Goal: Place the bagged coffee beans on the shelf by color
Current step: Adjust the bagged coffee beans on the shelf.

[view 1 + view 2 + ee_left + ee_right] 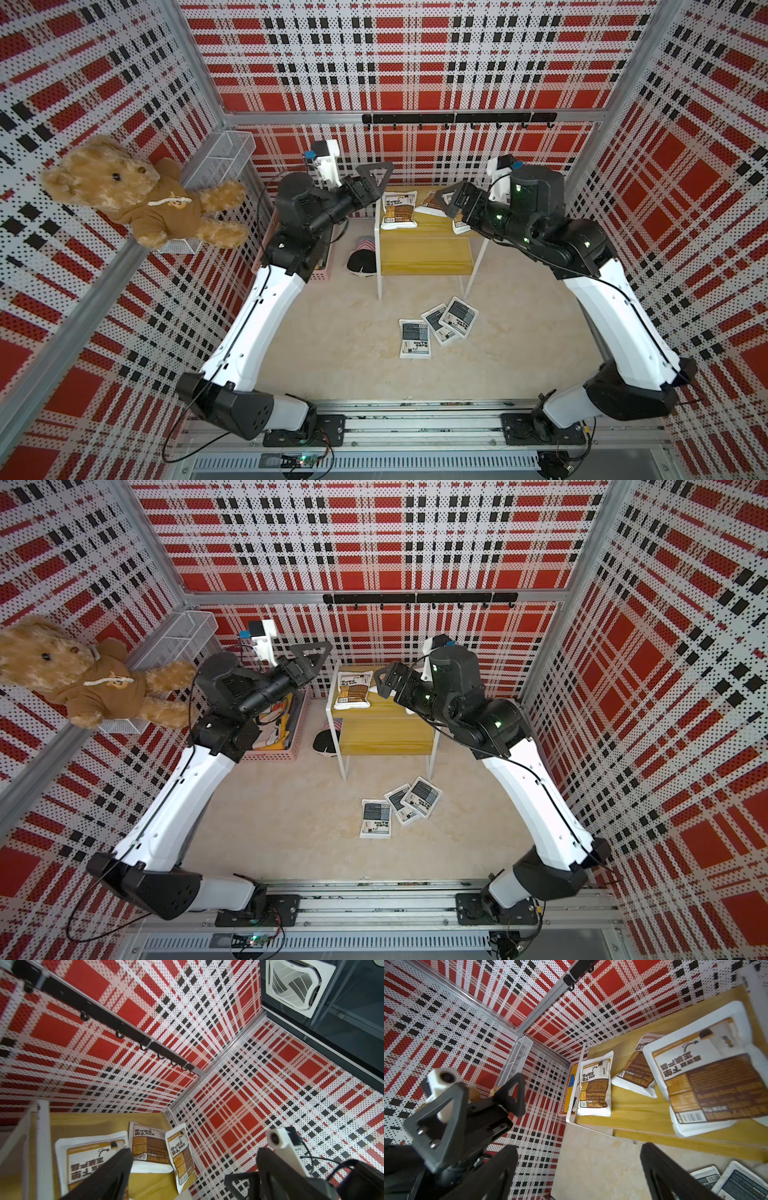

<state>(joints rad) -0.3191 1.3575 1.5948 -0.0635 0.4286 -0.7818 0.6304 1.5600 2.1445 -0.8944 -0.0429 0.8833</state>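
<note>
Here, both pincers stand wide open and hold nothing: the left pincer [371, 183] hovers just off the left end of the shelf's [424, 253] upper board, and the right pincer [451, 201] hangs over that board's right end. Between and beneath them, the three brown bags [399, 210] lie flat on the upper board, one apart at the left and two close together toward the right, so that colour looks sorted. The lower board is bare. The three grey bags [414, 337] are not yet shelved. They lie on the counter [332, 332] in front of the shelf, on the robot's side of it, well below and behind both pincers. They sit slightly toward the right of the shelf's middle and show at the edge of the right wrist view, so the right arm is probably the nearer one. The left-hand grey bag lies alone, its long axis running roughly from the shelf toward the robot. The other two are tilted and overlap at their edges, so the lone bag seems the easier first pick. Whichever pincer goes must pull back from the shelf, drop low, and close across a bag's short width.
</note>
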